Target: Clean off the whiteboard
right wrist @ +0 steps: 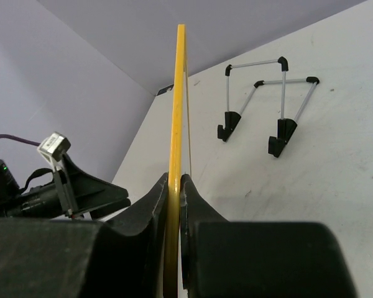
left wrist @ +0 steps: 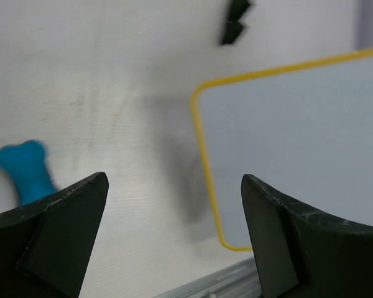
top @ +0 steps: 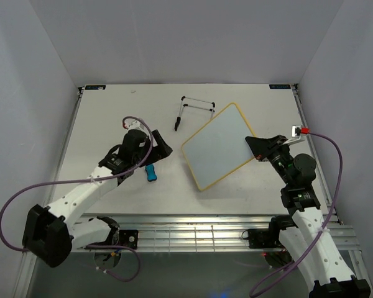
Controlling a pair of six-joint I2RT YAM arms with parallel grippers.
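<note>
Your right gripper (top: 255, 149) is clamped on the right edge of the whiteboard (top: 217, 147), which sits mid-table just short of the wire stand (top: 196, 105), while your left gripper (top: 162, 148) hangs open off its left edge, apart from it, beside the eraser (top: 150, 172).

Both arms were white shells with black joints, the left arm (top: 81, 197) and the right arm (top: 314, 233) alike. A purple cable (top: 9, 211) trailed off each. The left gripper (top: 163, 148) had matte black wedge fingers (left wrist: 56, 242). A small white tag (top: 296, 130), perhaps red-tipped, sat by the right wrist.
</note>
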